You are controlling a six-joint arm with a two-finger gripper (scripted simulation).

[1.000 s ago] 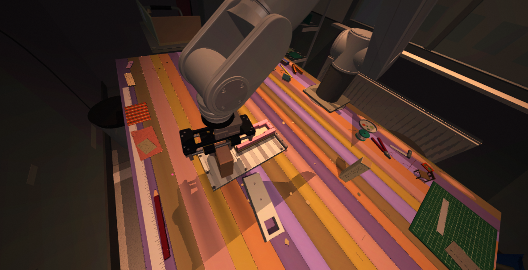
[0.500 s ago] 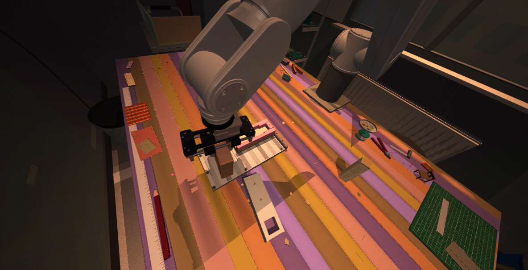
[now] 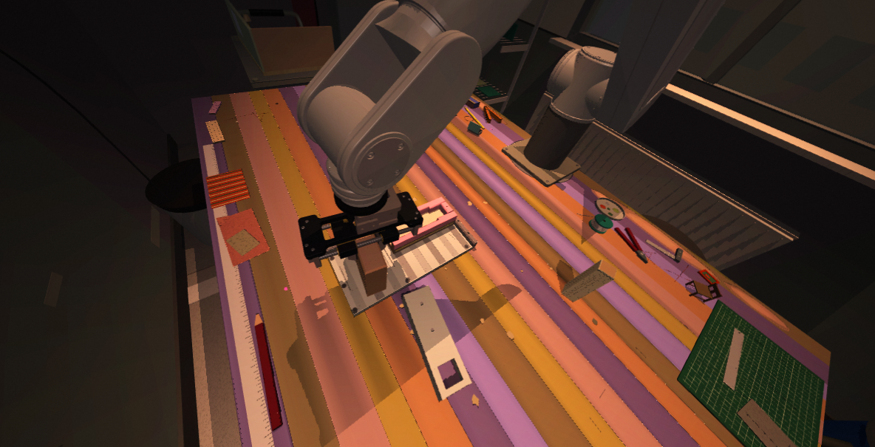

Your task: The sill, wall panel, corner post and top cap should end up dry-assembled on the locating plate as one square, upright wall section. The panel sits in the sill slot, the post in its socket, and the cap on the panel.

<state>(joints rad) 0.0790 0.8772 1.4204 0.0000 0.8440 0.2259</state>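
Observation:
The brown corner post (image 3: 372,271) stands upright at the near end of the locating plate (image 3: 401,264), held at its top by my closed gripper (image 3: 362,247). The pink sill (image 3: 426,222) lies along the plate's far edge. The pale wall panel (image 3: 435,340), a long strip with a square window cut near one end, lies flat on the table just in front of the plate. A small tan piece (image 3: 586,280), which may be the top cap, lies tilted on the table to the right. The post's lower end is hidden behind its own body, so I cannot tell how it meets the plate.
The robot's base (image 3: 554,138) stands at the table's far right edge. A green cutting mat (image 3: 759,377) with two tan strips fills the near right corner. A ruler (image 3: 235,297) and red pencil (image 3: 268,371) run along the left edge, with red pads (image 3: 227,189) behind.

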